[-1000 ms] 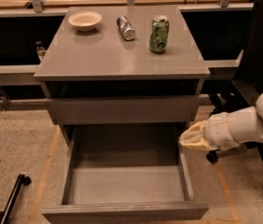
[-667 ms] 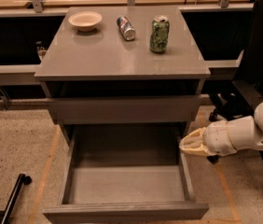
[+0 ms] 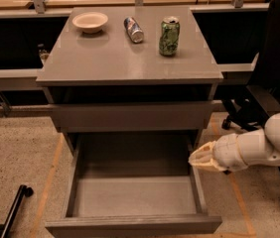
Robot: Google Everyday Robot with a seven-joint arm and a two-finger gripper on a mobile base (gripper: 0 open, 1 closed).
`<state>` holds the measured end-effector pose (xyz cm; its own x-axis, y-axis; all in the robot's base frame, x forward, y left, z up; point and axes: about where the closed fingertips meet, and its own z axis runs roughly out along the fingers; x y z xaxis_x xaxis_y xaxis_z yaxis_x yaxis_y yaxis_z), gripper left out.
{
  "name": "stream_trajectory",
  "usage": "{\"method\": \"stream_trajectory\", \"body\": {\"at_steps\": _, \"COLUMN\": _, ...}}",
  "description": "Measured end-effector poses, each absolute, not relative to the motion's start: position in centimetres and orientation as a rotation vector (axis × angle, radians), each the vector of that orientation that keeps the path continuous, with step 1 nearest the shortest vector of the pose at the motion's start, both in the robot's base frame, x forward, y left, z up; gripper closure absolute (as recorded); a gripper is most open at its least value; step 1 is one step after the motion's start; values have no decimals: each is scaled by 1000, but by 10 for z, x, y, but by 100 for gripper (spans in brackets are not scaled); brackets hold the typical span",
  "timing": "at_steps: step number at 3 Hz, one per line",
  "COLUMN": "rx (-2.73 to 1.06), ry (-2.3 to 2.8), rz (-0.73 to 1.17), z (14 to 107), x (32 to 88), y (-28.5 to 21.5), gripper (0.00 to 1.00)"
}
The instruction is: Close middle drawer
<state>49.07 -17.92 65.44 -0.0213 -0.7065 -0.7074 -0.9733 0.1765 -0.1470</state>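
The middle drawer (image 3: 135, 197), a deep grey box with a smooth floor and a flat front without a handle, stands pulled far out beneath the grey table (image 3: 120, 58). A smooth, rounded white arm (image 3: 259, 148) reaches in slanting down from the right (its far end is cut off). Its cream hand (image 3: 199, 158), pressed together to a point, is at the drawer's right wall; contact is unclear.

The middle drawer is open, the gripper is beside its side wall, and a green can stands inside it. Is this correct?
No. The camera view shows the middle drawer empty; the can stands on the cabinet top. The drawer is open, the gripper beside its side wall.
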Motion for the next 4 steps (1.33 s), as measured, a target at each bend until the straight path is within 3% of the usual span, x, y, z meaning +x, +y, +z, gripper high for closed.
{"method": "stream_trajectory", "body": {"at_steps": 2, "rx": -1566, "ry": 1927, "rz": 631, "z": 583, "x": 458, "y": -173, "gripper": 100}}
{"method": "stream_trajectory", "body": {"at_steps": 4, "rx": -1566, "ry": 2159, "rz": 851, "z": 512, "x": 388, "y": -174, "gripper": 100}}
